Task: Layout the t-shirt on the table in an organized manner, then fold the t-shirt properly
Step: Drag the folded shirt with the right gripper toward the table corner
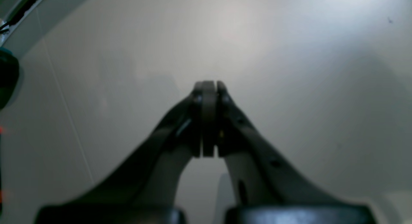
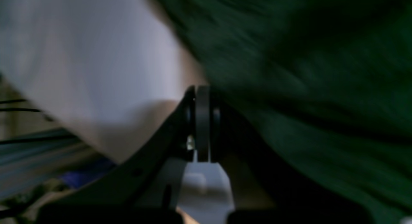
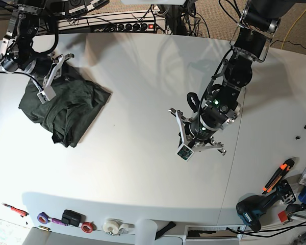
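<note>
Lying in a rumpled, roughly folded heap near the far left corner of the large white smooth desk (image 3: 143,92), the dark forest-green knit t-shirt (image 3: 66,109) has one edge reaching toward the middle of the desk and creases running across it. The right arm's fingers (image 3: 46,91) hang over the upper part of the t-shirt; in the right wrist view the right fingers (image 2: 202,98) are pressed flat together with a thin edge of the raised cloth between them, and the green fabric (image 2: 305,88) fills the blurred area just beyond and to one side. The left arm's fingers (image 3: 185,151) stand well apart from the garment, over bare desk toward the right of centre, pointing down at the surface. In the left wrist view the left fingers (image 1: 208,88) are closed tight on nothing, with only white desk (image 1: 289,56) behind them. A cordless drill (image 3: 257,209) and an orange-handled tool (image 3: 278,176) lie by the near right edge; rolls of tape (image 3: 112,225) sit along the near edge.
</note>
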`<state>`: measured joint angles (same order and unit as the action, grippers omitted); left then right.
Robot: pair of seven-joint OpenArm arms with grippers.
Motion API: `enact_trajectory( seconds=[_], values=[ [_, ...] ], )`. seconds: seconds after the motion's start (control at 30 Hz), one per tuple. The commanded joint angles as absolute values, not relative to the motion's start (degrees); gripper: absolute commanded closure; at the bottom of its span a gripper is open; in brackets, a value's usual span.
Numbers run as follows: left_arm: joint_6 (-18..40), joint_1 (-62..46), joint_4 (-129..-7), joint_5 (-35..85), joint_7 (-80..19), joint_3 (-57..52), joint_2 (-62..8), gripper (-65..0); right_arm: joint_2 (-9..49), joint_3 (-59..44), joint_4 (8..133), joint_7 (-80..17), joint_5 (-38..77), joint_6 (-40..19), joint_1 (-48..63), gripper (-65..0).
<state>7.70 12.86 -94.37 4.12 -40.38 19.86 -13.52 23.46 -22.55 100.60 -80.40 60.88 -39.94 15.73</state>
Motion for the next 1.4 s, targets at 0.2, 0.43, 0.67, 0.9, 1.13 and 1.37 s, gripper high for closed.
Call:
enact_trajectory(
  seconds=[0.2,0.43,0.67,0.9,1.13,1.37],
  values=[
    [7.5,14.1,-95.3,4.3,-39.1,19.6,-13.5,0.0,24.3,-22.0,101.4,-80.0,70.2,-40.0,16.2,0.0],
    [7.5,14.1,-95.3,4.3,-39.0,19.6,-13.5,0.0,24.3,-13.4,99.4,-80.0,61.7,-40.0,16.3,0.0],
    [7.5,14.1,-95.3,4.3,-39.0,19.6,-13.5,0.0,24.3,-8.6,92.4,-72.6,45.8,-40.0,13.5,0.0],
    [7.5,14.1,-95.3,4.3,-39.1,19.6,-13.5,0.0,24.3,-8.7,80.1,-65.0,34.1,-36.9,7.8,0.0],
    [7.5,14.1,-95.3,4.3,-39.1,19.6,-13.5,0.0,24.3,-8.7,72.7,-58.9,25.1,-30.3,1.1,0.0],
    [7.5,14.1,-95.3,4.3,-39.4,19.6,-13.5,0.0,24.6,-8.7,71.0,-56.2,16.2,-23.0,-2.7,0.0]
  ],
)
